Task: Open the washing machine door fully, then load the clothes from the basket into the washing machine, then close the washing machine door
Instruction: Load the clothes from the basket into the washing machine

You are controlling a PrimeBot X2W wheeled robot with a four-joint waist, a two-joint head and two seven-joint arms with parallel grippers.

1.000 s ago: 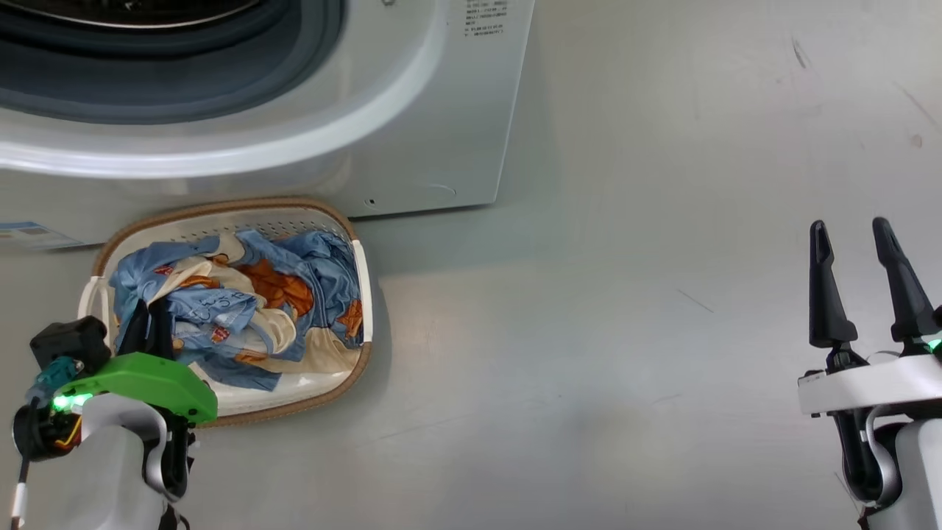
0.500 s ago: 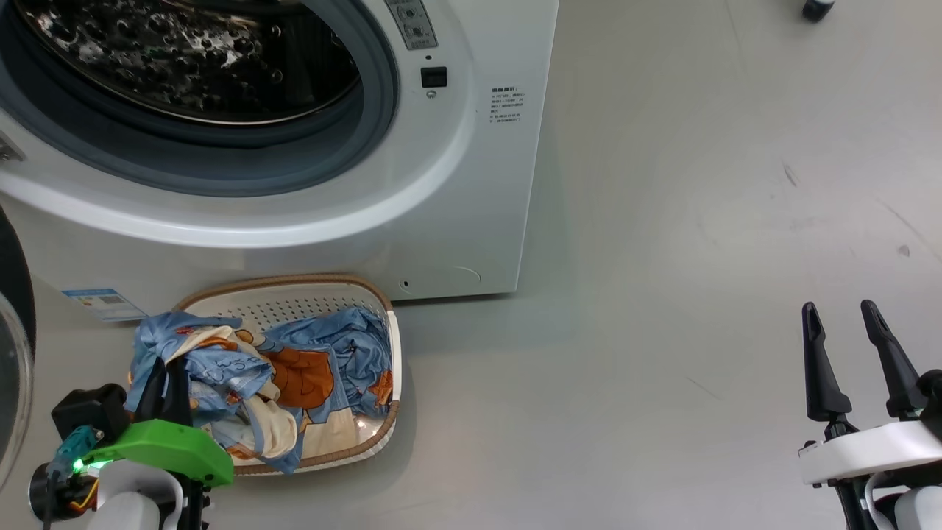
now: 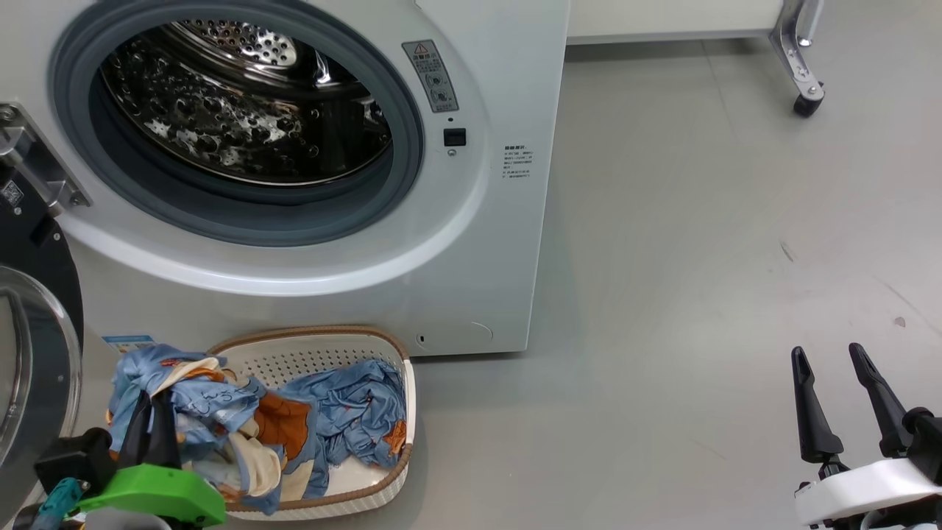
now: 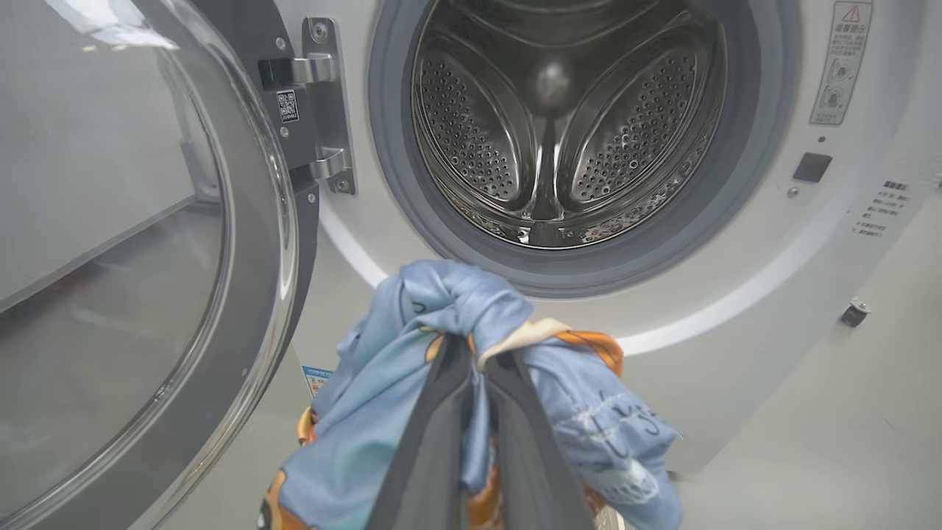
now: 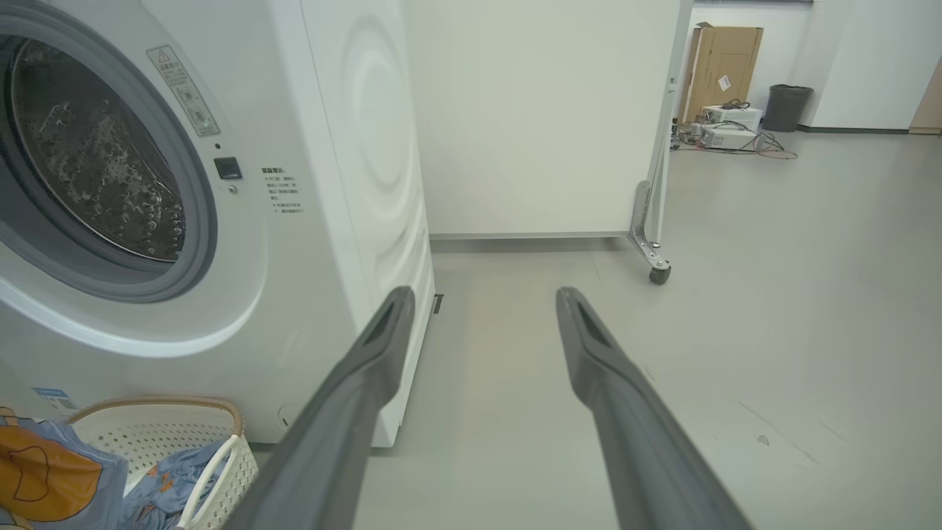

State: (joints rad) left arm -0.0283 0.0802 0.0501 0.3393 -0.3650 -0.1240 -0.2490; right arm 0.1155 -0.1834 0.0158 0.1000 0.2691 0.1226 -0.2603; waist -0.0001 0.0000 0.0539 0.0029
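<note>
L gripper (image 4: 477, 357) clamped on a bunch of clothes (image 3: 331, 412), held over the basket (image 3: 324, 355) w/ the rest trailing in it, in front of the washer (image 3: 471, 280), door (image 4: 147, 258) swung wide at left; R gripper (image 3: 826, 352) spread, empty, well apart

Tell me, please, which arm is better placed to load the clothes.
Left. The left gripper is shut on the clothes, right before the open washing machine; the right gripper is open, empty, off to the side.

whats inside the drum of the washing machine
Only bare perforated steel and its paddles show in the drum; nothing loaded yet. Its near bottom is hidden behind the grey gasket.
</note>
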